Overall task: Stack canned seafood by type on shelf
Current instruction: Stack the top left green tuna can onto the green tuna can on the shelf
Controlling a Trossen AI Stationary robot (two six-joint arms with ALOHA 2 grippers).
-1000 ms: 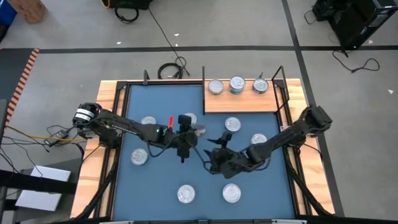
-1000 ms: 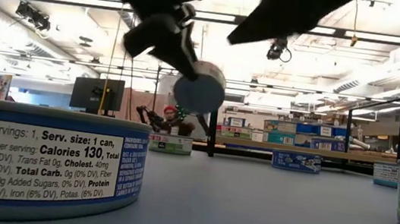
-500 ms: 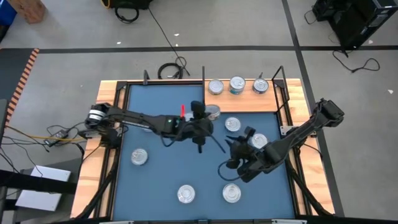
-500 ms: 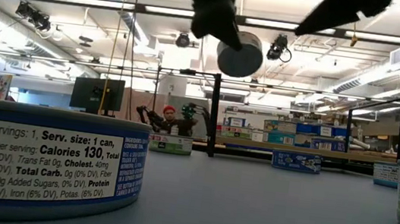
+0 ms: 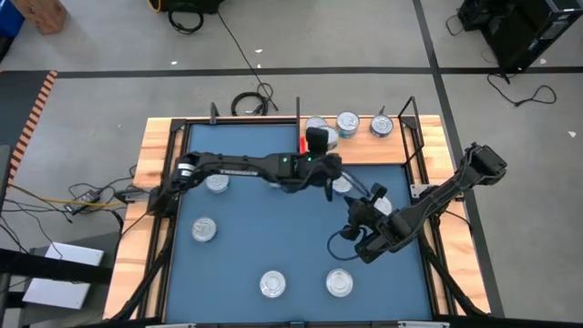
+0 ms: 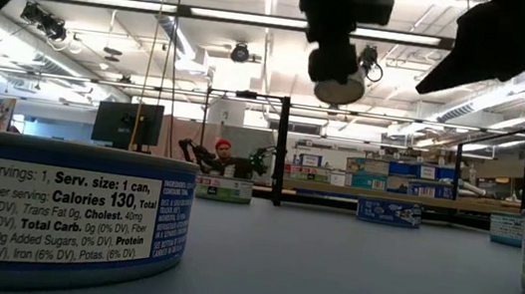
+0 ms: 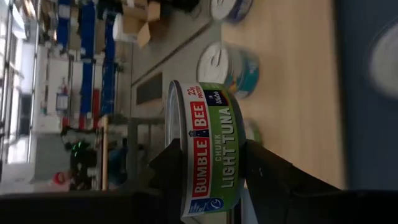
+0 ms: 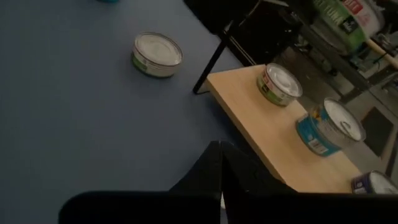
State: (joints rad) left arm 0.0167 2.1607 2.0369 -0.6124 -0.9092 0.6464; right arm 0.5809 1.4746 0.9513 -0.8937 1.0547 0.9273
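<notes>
My left gripper [image 5: 320,150] holds a green-labelled tin of canned seafood [image 7: 208,124] in the air, over the left end of the wooden shelf [image 5: 360,151]. In the low view this tin [image 6: 339,76] hangs high above the mat. Three tins [image 5: 347,123] stand on their bases in a row along the shelf's far side. My right gripper [image 8: 221,167] is shut on nothing above the blue mat [image 5: 246,255], near the shelf's front edge. Several more tins [image 5: 203,230] stand on the mat. My left gripper pinches the tin between its two fingers [image 7: 166,163], one on the silver lid [image 7: 173,134] and the other on the base. The green side label faces the wrist camera. The tin hangs clear of shelf and mat, about level like the tins on the shelf.
Black upright posts [image 5: 299,109] stand at the shelf's far corners and a black frame borders the mat. Two tins [image 5: 340,185] sit on the mat just in front of the shelf, by my right gripper. A tin [image 6: 54,212] stands close to the low camera.
My left gripper has carried the tin up and toward the table's far right, from mid-mat to the shelf's left end, rolling so the tin turned from face-on to about level. My right gripper has drawn back toward the right edge and shut.
</notes>
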